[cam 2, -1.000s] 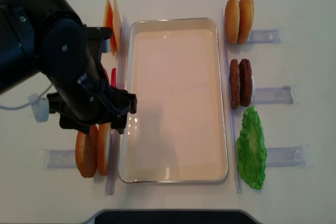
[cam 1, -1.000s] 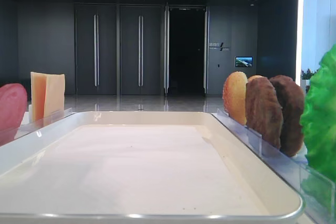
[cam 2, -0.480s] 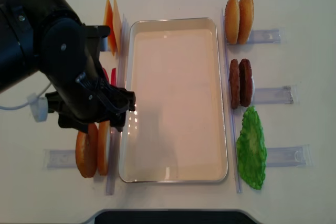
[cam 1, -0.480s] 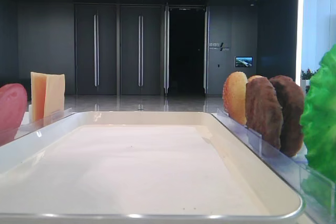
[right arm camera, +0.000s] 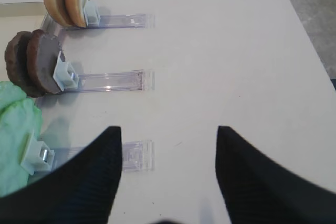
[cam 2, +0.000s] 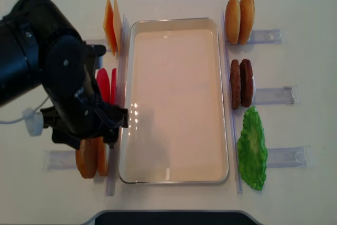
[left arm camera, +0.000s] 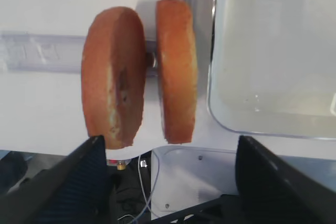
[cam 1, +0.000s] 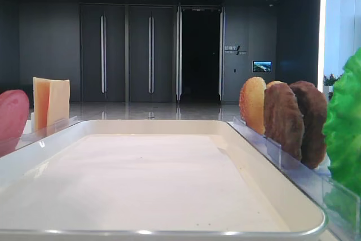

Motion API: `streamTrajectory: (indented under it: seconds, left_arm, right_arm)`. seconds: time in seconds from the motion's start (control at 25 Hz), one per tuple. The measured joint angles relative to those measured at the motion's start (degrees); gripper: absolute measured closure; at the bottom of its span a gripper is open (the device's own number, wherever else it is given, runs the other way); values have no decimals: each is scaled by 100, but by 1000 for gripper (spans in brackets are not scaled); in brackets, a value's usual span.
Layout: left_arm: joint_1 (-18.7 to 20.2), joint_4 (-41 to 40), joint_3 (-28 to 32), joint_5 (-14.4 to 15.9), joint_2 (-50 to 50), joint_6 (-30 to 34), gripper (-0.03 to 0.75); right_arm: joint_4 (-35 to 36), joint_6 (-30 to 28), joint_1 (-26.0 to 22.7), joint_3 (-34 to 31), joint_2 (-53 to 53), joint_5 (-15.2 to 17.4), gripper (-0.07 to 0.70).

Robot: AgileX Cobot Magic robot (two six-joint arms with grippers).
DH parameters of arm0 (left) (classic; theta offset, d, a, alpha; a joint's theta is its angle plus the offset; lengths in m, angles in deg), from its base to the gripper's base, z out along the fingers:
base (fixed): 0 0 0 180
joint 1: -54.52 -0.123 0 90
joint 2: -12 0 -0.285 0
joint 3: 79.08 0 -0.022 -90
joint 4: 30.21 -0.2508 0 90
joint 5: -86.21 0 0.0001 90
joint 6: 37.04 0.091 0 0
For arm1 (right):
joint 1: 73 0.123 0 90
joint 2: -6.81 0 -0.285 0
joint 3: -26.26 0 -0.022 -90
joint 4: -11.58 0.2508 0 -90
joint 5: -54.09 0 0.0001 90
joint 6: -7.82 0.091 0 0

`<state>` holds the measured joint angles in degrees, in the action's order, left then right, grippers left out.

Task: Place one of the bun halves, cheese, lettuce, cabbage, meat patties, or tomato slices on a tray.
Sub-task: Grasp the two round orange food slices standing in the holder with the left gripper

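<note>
**Left gripper wide above bun pair; tray bare**

The left gripper point(left arm camera: 168, 153) hangs over 2 bun halves point(left arm camera: 139, 74) standing on edge in a clear holder point(left arm camera: 37, 53) just beside the tray point(cam 2: 176, 175). Its jaws are spread wide, 1 finger either side of the pair, gripping nothing. The tray surface carries no food. Cheese point(cam 2: 111, 25) and tomato slices point(cam 2: 105, 85) stand along the tray's left side. A second bun pair point(cam 2: 239, 19), 2 meat patties point(cam 2: 241, 82) and lettuce point(cam 2: 253, 148) line the right. The right gripper point(right arm camera: 168, 177) is spread apart over bare table, holding nothing.
</note>
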<state>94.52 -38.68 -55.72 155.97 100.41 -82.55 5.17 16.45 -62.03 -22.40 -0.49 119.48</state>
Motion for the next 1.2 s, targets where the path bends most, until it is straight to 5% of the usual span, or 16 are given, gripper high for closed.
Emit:
streamTrajectory:
  seconds: [1.2]
  left_arm:
    - [0, -105, 7, -417, 538, -37, 136]
  right_arm:
    - [0, 0, 0, 0, 0, 0, 223]
